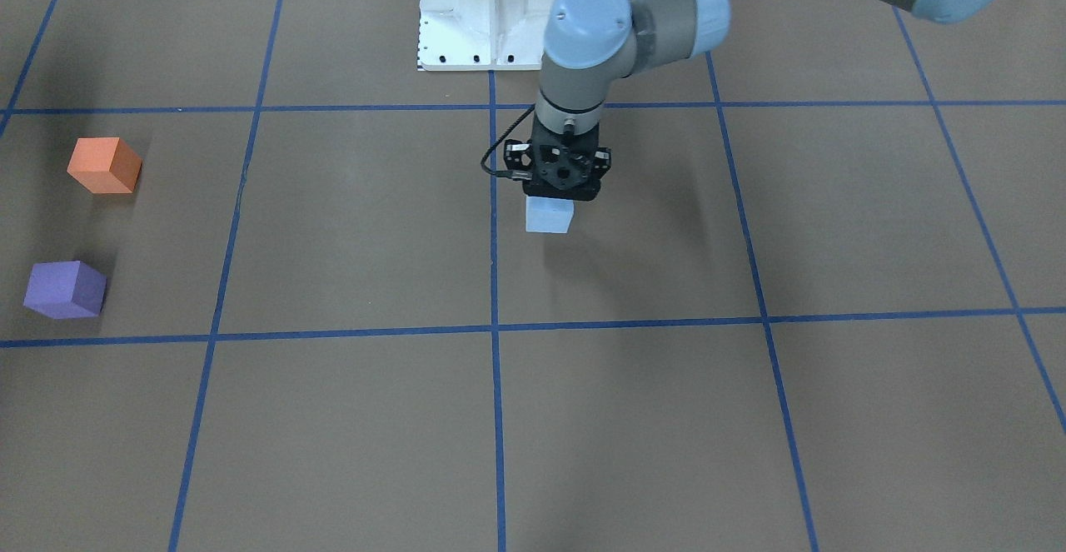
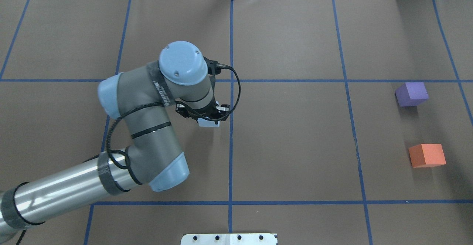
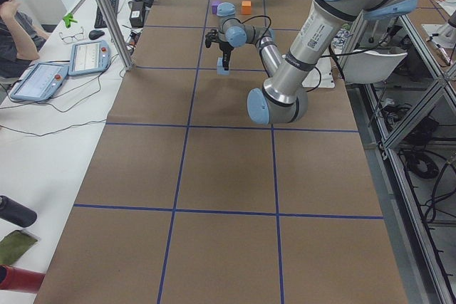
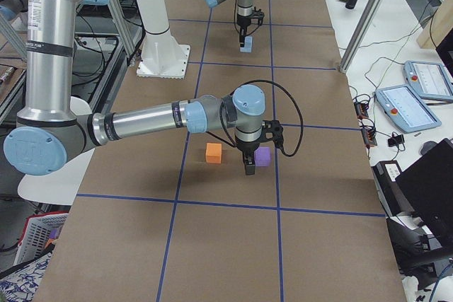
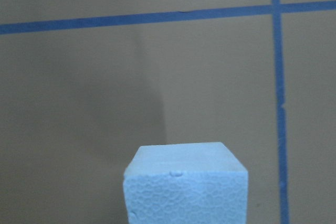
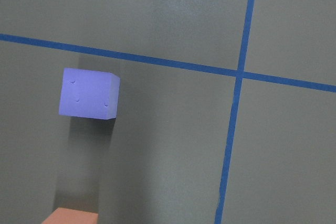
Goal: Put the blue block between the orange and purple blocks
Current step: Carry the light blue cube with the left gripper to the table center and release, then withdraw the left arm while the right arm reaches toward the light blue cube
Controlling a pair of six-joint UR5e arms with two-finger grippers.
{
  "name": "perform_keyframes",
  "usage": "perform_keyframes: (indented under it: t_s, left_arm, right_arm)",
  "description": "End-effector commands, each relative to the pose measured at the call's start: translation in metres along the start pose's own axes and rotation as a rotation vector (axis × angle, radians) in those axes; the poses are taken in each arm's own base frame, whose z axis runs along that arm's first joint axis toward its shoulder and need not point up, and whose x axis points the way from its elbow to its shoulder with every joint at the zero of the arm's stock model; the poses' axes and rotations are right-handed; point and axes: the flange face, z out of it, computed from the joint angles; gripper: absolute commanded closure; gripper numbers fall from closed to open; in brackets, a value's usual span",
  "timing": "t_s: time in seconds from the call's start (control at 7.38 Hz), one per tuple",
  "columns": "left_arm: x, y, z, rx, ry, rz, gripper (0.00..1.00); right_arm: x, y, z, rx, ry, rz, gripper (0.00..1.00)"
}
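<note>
My left gripper (image 1: 553, 201) is shut on the light blue block (image 1: 549, 218) and holds it just above the table near the middle grid line. The block also shows in the overhead view (image 2: 209, 123) and fills the bottom of the left wrist view (image 5: 185, 184). The orange block (image 2: 426, 155) and the purple block (image 2: 411, 94) sit apart on the table on my far right, with a gap between them. My right gripper (image 4: 248, 169) hangs above those two blocks; I cannot tell whether it is open. The right wrist view shows the purple block (image 6: 89, 93) and the orange block's edge (image 6: 71, 216).
The white robot base (image 1: 487, 11) stands at the table's near edge. Brown paper with blue tape grid lines covers the table (image 2: 295, 145). A metal post (image 3: 107, 12) and tablets (image 3: 89, 57) stand on the side bench beyond the far edge.
</note>
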Motion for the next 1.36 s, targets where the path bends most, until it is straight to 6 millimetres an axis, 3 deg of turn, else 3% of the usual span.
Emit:
perform_keyframes:
  t_s: [0.0,0.14,0.41,0.54,0.68,0.95,1.08,1.22]
  left_arm:
    - [0.074,0.001,0.024,-0.007,-0.025,-0.056,0.48]
    - [0.080,-0.003,0.029,-0.011,-0.039,-0.068,0.40]
    - [0.074,-0.005,0.038,-0.018,-0.060,-0.076,0.02]
    - [0.071,-0.010,0.033,-0.012,-0.060,-0.078,0.01]
    - [0.058,-0.032,0.007,0.015,-0.039,-0.092,0.01]
    - [-0.012,-0.061,-0.079,-0.076,-0.029,-0.039,0.01]
    - [-0.064,-0.060,-0.109,-0.082,-0.042,-0.008,0.01]
    - [-0.132,-0.052,-0.130,-0.052,-0.051,0.046,0.01]
  right_arm:
    - [0.000,0.001,0.000,-0.001,0.000,0.001,0.00]
    - [0.000,0.001,0.000,-0.001,0.000,0.001,0.00]
    - [0.000,0.001,0.000,-0.001,-0.001,0.004,0.00]
    - [-0.002,0.000,-0.002,0.005,-0.002,0.000,0.00]
    - [-0.005,-0.003,-0.005,0.010,-0.004,-0.005,0.00]
    - [-0.027,-0.014,-0.014,0.066,-0.057,-0.078,0.00]
    - [-0.045,-0.014,-0.016,0.063,-0.099,-0.047,0.00]
    - [-0.087,-0.019,-0.030,0.081,-0.117,-0.003,0.00]
